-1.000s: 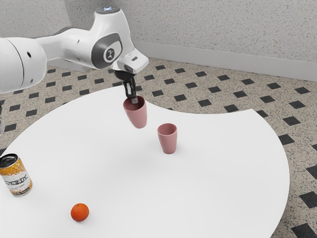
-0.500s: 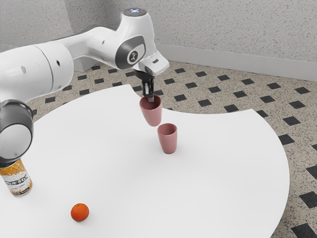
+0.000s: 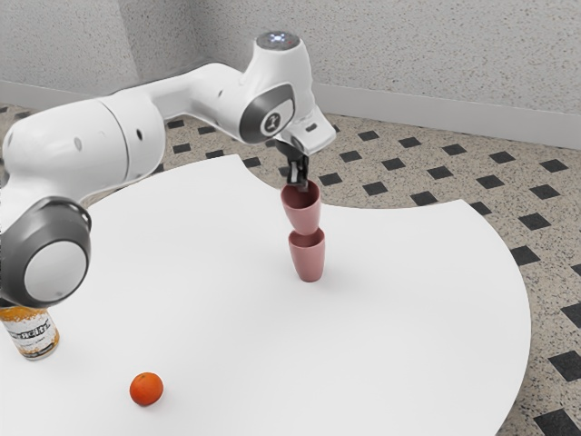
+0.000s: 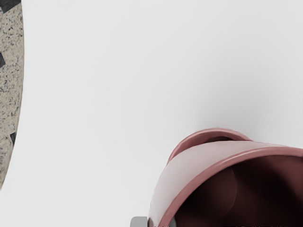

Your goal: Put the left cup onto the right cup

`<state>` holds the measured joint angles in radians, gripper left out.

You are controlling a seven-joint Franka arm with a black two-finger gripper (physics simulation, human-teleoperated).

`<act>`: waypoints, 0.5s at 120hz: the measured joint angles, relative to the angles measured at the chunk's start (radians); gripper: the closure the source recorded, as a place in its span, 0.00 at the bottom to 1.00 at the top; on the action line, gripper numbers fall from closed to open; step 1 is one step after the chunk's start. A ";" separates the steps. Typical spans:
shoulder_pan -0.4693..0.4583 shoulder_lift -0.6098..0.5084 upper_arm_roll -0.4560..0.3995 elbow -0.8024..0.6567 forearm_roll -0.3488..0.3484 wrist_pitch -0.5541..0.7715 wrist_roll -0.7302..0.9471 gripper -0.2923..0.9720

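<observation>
At the exterior view's left, a printed can (image 3: 27,331) and a round orange (image 3: 146,388) sit well apart from the work on the smooth white desk (image 3: 408,300). Further right, the claw (image 3: 298,184) is clenched on the rim of the upper cup (image 3: 300,209), directly above the lower cup (image 3: 308,256). Its base perhaps touches that mouth, but this is hard to tell. Released off-centre, it could tilt and topple both. They are matching tapered tumblers, matte pink and smooth-walled.
</observation>
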<state>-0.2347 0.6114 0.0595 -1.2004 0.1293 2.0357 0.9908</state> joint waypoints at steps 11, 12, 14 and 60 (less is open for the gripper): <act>-0.002 0.021 -0.004 0.016 0.002 0.009 0.009 0.85; -0.002 0.022 -0.004 0.017 0.002 0.010 0.010 0.85; -0.002 0.024 -0.004 0.018 0.002 0.011 0.011 0.85; 0.011 0.052 -0.005 0.018 -0.005 0.024 0.035 0.85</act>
<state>-0.2240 0.6629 0.0547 -1.1822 0.1247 2.0592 1.0262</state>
